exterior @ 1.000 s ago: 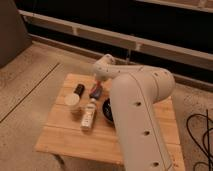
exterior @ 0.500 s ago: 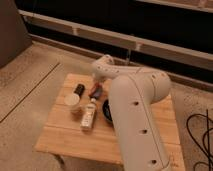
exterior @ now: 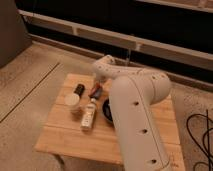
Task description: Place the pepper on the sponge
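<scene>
Arm: the big white arm [exterior: 137, 125] rises from the near right corner of the table [exterior: 60, 136] and covers most of the right side. It bends at a rounded elbow over the far right edge, then reaches leftward to a wrist above the far middle.
Gripper: the gripper [exterior: 97, 84] hangs down from that wrist, close over the far middle of the table and right above the pepper and the sponge.
Grip: from where I stand I cannot tell how wide it stands or whether it has hold of anything.
Pepper: the pepper [exterior: 93, 92] shows as a small orange-red sliver just under the gripper, touching the left side of the sponge. I cannot tell whether it lies on the sponge or against it.
Sponge: the sponge [exterior: 99, 93] is a blue-grey block at the far middle, just left of the arm.
Black bowl: the bowl [exterior: 106, 111] sits near the table's centre, its right part hidden behind the arm.
Pale bottle: the bottle [exterior: 88, 114] lies on its side just left of the bowl, its neck towards the sponge.
Dark cylinder: the cylinder [exterior: 79, 89] stands left of the sponge, towards the far left corner.
Pale cup: the cup [exterior: 72, 100] stands near the left edge, just nearer than the cylinder.
</scene>
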{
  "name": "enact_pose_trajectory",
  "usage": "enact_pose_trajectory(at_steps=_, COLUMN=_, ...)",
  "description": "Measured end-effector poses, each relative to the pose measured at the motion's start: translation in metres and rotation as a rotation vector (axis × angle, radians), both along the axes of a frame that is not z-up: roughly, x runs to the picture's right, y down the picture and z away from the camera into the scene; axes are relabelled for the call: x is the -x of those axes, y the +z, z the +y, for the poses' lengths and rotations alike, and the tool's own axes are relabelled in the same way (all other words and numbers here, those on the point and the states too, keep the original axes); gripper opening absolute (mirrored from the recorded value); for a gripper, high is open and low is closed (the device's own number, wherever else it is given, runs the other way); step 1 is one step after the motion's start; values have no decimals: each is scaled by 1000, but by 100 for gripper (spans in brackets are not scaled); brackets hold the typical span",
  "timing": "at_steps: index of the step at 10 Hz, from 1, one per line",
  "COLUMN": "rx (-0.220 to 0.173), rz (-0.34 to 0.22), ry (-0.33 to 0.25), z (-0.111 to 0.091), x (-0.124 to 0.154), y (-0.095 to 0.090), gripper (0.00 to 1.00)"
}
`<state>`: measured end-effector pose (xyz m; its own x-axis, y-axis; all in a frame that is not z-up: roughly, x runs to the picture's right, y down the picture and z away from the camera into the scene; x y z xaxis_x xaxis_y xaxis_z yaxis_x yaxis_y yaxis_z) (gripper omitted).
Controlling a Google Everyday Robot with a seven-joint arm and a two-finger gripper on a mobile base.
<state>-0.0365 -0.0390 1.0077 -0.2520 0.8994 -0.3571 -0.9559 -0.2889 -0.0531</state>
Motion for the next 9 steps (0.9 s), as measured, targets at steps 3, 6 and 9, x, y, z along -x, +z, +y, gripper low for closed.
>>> enact_pose_trajectory(at_steps=3, rx=-2, rz=4, ry=12, z=-3, x=-6, y=-2, gripper=80)
enact_pose_trajectory(at_steps=6, rx=-16, rz=10, ry=27, z=-11, x=-12, y=-9, gripper=80)
enact_pose_trajectory(at_steps=9, rx=-50, rz=35, ry=82, z=-29, x=-33, y=-32, gripper=80)
